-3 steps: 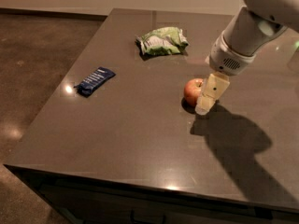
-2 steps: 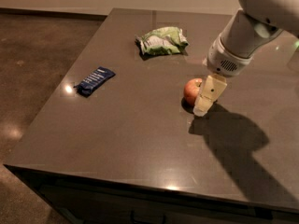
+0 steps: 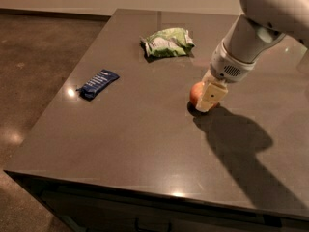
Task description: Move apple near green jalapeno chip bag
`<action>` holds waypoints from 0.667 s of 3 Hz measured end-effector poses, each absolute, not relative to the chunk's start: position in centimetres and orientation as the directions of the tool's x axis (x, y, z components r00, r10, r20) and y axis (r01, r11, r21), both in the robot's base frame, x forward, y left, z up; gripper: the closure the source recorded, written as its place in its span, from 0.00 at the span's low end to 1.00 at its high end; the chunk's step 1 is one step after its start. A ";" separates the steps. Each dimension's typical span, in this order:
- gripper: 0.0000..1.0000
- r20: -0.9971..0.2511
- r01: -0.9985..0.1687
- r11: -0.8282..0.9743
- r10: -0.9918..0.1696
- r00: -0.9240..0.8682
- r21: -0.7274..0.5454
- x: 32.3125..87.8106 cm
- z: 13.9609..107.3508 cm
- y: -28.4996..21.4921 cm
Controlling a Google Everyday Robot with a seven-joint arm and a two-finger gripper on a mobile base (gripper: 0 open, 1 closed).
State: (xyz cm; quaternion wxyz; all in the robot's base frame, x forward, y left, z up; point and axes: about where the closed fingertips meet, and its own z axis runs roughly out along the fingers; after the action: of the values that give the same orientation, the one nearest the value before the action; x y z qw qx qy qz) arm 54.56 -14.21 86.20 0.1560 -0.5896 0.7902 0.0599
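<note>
The gripper has come down a little and is closing against the apple (image 3: 195, 92); its hold cannot be told. Counted: one apple, one green jalapeno chip bag (image 3: 167, 42), one dark blue packet (image 3: 99, 83).

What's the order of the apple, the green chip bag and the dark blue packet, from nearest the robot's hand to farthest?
The hand is down at the tabletop.
1. Apple: right against the hand.
2. Green chip bag: further back on the table.
3. Dark blue packet: far across, near the table's picture-left edge.
</note>
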 end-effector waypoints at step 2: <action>0.99 -0.306 -0.939 0.323 -0.912 -0.274 -0.121 56.9 88.6 -12.7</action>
State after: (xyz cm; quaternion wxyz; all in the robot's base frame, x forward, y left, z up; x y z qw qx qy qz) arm 56.94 -12.72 88.56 0.1617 -0.5804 0.7970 0.0420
